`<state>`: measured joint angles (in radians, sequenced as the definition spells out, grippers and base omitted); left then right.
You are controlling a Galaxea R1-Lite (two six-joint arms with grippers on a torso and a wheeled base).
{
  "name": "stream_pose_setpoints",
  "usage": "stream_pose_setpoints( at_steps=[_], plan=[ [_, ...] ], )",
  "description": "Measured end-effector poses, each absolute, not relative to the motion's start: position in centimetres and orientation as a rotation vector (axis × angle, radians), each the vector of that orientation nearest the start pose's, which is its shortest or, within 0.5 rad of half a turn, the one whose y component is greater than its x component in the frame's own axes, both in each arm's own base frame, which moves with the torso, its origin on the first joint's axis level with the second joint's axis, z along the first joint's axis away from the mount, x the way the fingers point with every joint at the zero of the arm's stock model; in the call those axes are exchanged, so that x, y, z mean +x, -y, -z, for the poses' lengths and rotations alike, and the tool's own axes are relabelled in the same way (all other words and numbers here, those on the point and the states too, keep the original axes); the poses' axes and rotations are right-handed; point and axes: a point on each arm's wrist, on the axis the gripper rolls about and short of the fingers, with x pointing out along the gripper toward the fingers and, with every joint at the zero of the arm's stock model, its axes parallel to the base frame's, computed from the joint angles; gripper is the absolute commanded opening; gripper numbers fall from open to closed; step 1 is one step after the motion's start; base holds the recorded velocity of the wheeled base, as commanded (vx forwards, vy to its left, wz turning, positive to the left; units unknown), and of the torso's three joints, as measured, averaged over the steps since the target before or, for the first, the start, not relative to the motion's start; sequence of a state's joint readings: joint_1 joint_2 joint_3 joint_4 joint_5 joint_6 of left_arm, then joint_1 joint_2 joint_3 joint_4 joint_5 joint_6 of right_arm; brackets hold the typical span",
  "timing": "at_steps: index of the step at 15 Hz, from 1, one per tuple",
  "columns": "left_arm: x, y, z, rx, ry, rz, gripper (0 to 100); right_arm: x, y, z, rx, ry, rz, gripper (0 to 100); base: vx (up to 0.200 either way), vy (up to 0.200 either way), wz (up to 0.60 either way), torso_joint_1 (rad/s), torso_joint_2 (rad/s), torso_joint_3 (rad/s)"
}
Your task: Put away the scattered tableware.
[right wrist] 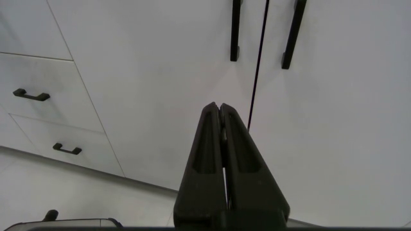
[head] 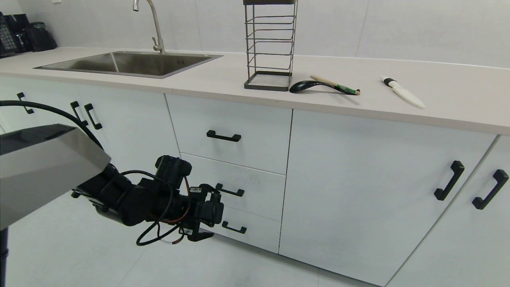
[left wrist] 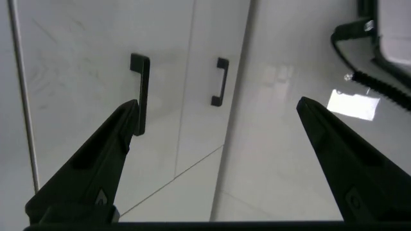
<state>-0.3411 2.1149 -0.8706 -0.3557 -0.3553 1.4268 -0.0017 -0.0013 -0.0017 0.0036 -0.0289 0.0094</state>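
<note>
Head view first: the tableware is all up on the worktop (head: 223, 79). A black spoon (head: 314, 85) lies just at 3 o'clock of the wire rack (head: 270, 44). A wooden utensil (head: 334, 84) lies right along its handle; I can't tell if they touch. Further out at 3 o'clock, well apart from those, is a white knife (head: 402, 92). The sink (head: 131, 63) is over at 9 o'clock of the rack. My left claw (head: 209, 213) hangs way down at 7 o'clock of the frame, in front of the lower drawers and nowhere near the worktop.

Left wrist view: the left claw (left wrist: 217, 106) is spread wide with nothing in it, looking at two drawer handles (left wrist: 140, 93).

Right wrist view: the right claw (right wrist: 220, 112) is pressed fully together and empty, facing cabinet doors with their handles (right wrist: 294, 32).

My guess on handling: the spoon looks glossy, stiff and light, so probably slippery. I'd pinch the handle where it arches off the worktop. The wooden utensil should grip easier mid-length. For the knife, I'd go across the thick part and squeeze gently.
</note>
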Motion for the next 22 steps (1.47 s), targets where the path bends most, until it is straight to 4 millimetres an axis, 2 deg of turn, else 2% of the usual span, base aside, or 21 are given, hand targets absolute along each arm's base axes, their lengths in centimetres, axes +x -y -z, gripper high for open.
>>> stream_pose_setpoints(
  at_steps=[5, 22],
  plan=[
    [35.2, 13.0, -1.9, 1.261, -0.280, 1.159, 100, -2.3, 0.1, -7.6, 0.009, -0.001, 0.031, 0, 0.000, 0.000, 0.00, 0.000, 0.00, 0.000],
    [41.5, 14.2, 2.9, 1.231, -0.263, 1.068, 100, -2.3, 0.1, -7.6, 0.009, 0.000, 0.031, 0, 0.000, 0.000, 0.00, 0.000, 0.00, 0.000]
  ],
)
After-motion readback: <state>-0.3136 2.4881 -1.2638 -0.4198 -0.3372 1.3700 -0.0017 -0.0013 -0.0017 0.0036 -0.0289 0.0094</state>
